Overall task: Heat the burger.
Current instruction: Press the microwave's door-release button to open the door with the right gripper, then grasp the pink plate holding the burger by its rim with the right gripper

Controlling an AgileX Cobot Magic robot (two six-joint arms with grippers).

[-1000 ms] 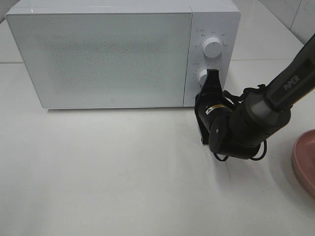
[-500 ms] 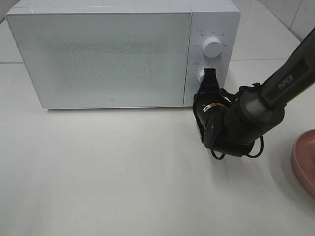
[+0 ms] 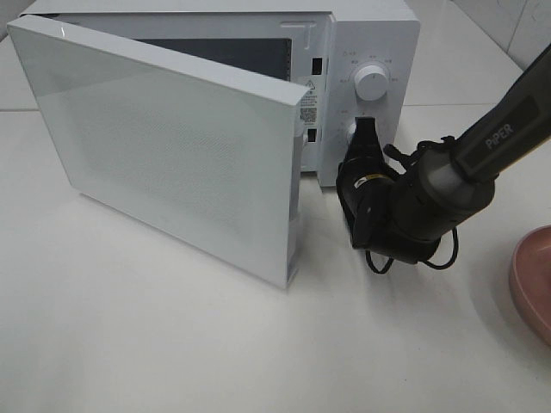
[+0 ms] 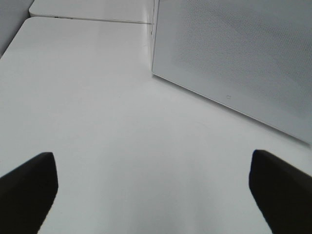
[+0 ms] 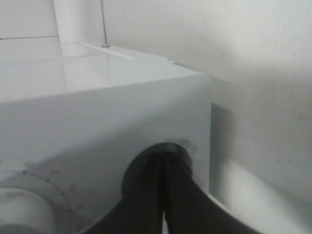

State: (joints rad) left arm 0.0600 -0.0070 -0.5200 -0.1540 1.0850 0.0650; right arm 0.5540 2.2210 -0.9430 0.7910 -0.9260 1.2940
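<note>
burger: not seen in any view, so its place cannot be told
microwave point(image 3: 379, 39): 1, white, on white table point(image 3: 172, 353)
door point(image 3: 164, 146): 1, swung open toward the left, dark inside showing behind it
knobs: 2, both white, upper knob point(image 3: 371, 83) and lower knob point(image 3: 352, 133); marks around them too small to read
sticker point(image 3: 308, 101): 1, on the microwave's front frame, print unreadable
logo point(image 4: 227, 96): 1 tiny mark low on the door front, unreadable
right arm point(image 3: 469, 168): "PiPER" in white letters
right gripper point(image 3: 366, 129): jaws together, no gap, tips against the lower knob
left gripper point(image 4: 156, 195): jaws wide apart over bare table, near the door; fingers point(image 4: 27, 187) dark
plate point(image 3: 532, 280): 1, pink, cut off by the right edge
</note>
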